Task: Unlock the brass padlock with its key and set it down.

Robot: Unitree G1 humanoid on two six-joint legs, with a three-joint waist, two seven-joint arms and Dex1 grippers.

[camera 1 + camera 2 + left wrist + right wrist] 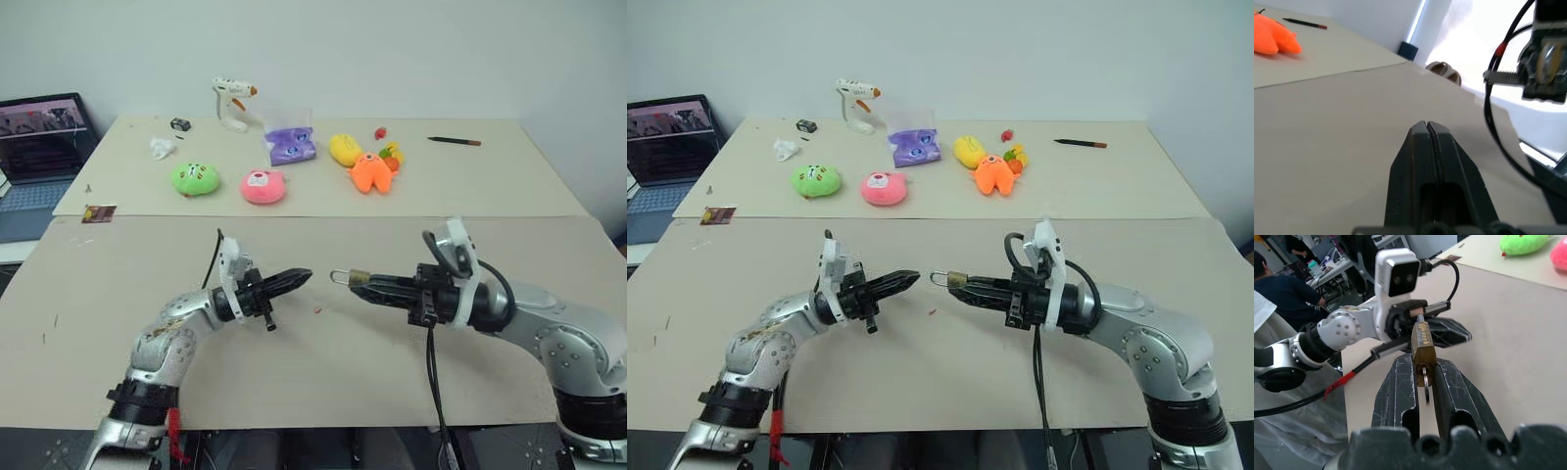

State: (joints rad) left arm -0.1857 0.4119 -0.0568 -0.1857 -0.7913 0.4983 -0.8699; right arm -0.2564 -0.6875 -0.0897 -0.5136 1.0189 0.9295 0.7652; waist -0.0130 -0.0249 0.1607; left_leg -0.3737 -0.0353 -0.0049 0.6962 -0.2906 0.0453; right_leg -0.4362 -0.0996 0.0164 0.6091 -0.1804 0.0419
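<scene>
My right gripper (pixel 355 284) is shut on the brass padlock (pixel 359 277), holding it level above the table. The padlock's thin silver shackle (pixel 339 277) points toward my left gripper. In the right wrist view the padlock (pixel 1422 345) sits clamped between the two fingers, and the small silvery key (pixel 1425 384) hangs from its near end, in the gap between them. My left gripper (pixel 305 276) is shut with nothing in it. Its tip is a short gap from the shackle and points at it. In the left wrist view its fingers (pixel 1415 161) are pressed together.
A tiny red speck (pixel 316 309) lies on the table under the gap between the grippers. At the back are plush toys (pixel 263 186), a glue gun (pixel 231 102), a purple bag (pixel 291 146) and a pencil (pixel 454 141). A laptop (pixel 39 147) stands at the far left.
</scene>
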